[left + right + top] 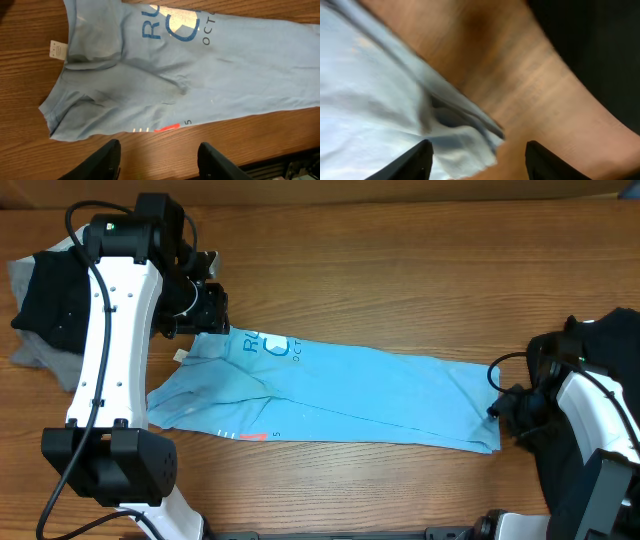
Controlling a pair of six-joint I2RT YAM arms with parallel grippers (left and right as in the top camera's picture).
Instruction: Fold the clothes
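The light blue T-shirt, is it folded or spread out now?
Partly folded: the T-shirt lies as a long narrow strip, lettering cut off at its edge.

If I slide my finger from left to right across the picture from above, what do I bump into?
black and grey clothes pile → light blue T-shirt → right claw → black cloth

Fingers spread, nothing gripped: left hand point(159, 150), right hand point(477, 152).
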